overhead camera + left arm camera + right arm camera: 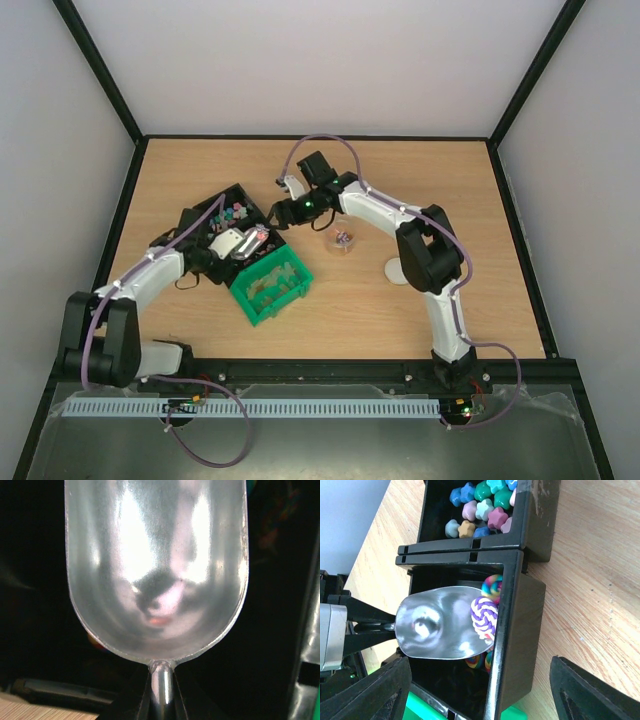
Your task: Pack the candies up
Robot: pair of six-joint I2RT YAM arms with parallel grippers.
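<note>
My left gripper (161, 696) is shut on the handle of a metal scoop (155, 565), whose bowl fills the left wrist view. In the right wrist view the scoop (437, 625) lies inside a black bin (512, 645). A purple-and-white swirl candy (484, 616) sits at its mouth, with rainbow swirl candies (492, 586) beside and under it. My right gripper (480, 695) hangs open above this bin, its fingers (375, 690) wide apart with nothing between them. Star-shaped candies (480, 505) fill the neighbouring black bin. From above, the right gripper (283, 210) is next to the scoop (245, 243).
A green bin (272, 285) with pale candies stands just in front of the black bins (225, 212). A small clear cup (342, 240) and a round white lid (398, 270) rest on the wooden table to the right.
</note>
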